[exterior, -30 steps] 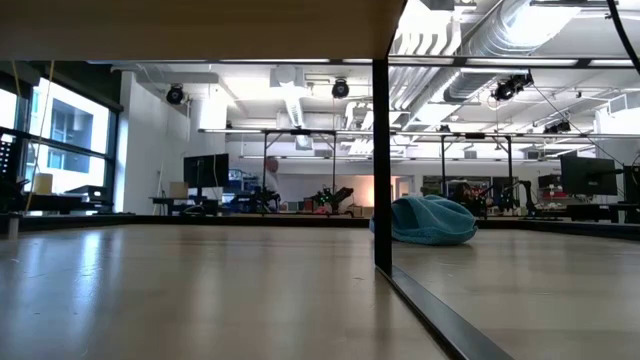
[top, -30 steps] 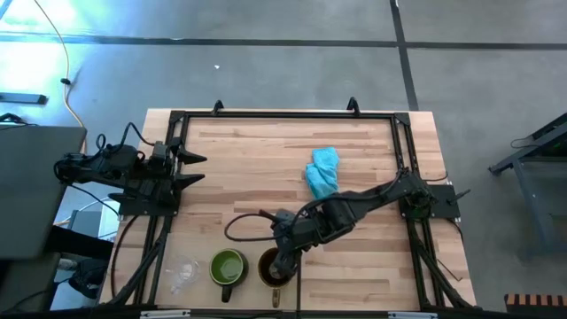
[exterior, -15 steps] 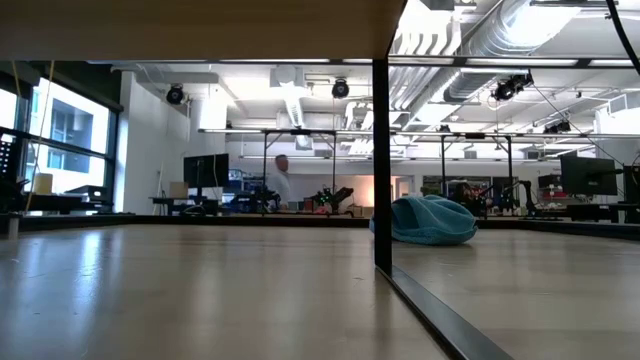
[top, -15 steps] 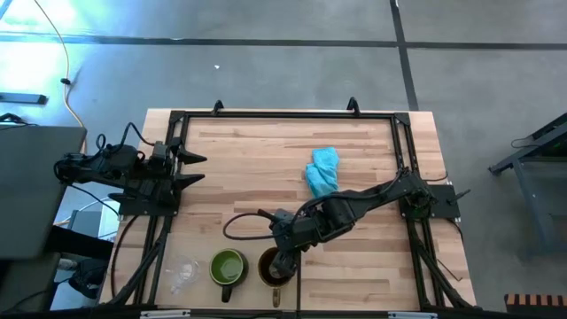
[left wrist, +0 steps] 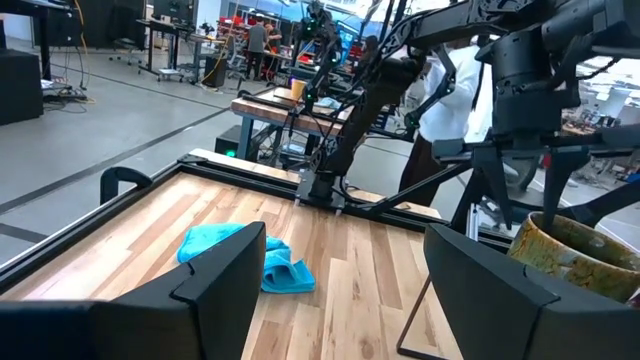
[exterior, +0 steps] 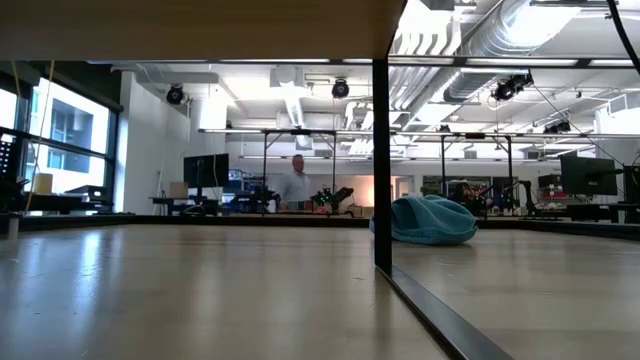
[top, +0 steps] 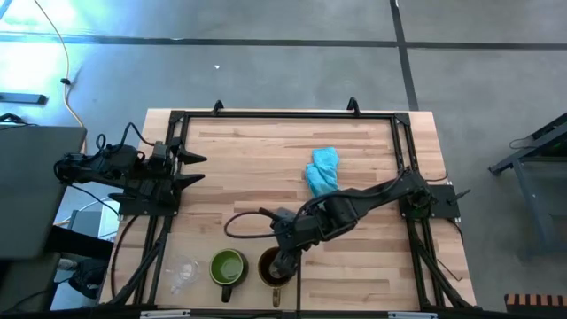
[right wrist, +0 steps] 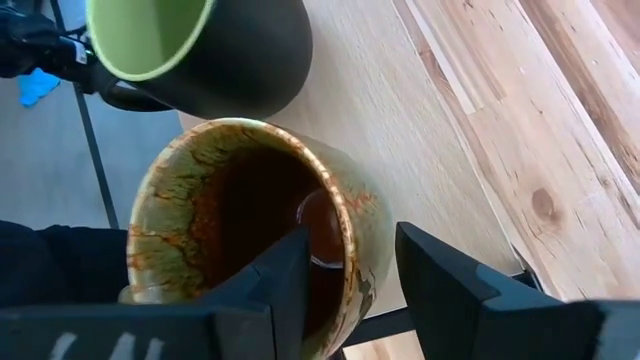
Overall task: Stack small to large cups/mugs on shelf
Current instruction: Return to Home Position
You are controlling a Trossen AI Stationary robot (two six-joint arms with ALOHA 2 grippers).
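Three vessels stand in a row on their bases at the near edge of the pale wooden shelf (top: 248, 146): a clear cup (top: 183, 275), a green mug (top: 227, 266) (right wrist: 200, 50) and a brown mug (top: 270, 268) (right wrist: 230, 230). My right gripper (top: 282, 264) (right wrist: 350, 285) is open and slants down onto the brown mug, one finger inside it and one outside. My left gripper (top: 199, 168) (left wrist: 345, 290) stays open at the table's left side, pointing level, with nothing between its fingers. My right gripper straddles the brown mug's wall at the rim (right wrist: 345, 235), on the side away from the green mug. One finger (right wrist: 285, 290) is inside the mug and the other (right wrist: 440, 290) outside, slanting down from above. The mug stands upright on the wood. Whether a finger touches the wall, I cannot tell.
A light-blue cloth (top: 323, 170) (exterior: 430, 220) lies crumpled at the middle right of the wood. Black frame rails (top: 283, 115) run around the table, and an upright black post (exterior: 381, 150) stands in the low view. A loose black cable (top: 237, 226) loops near the mugs.
Both arms and the three vessels have kept still. A person in the room behind the table has walked toward the right in the low view.
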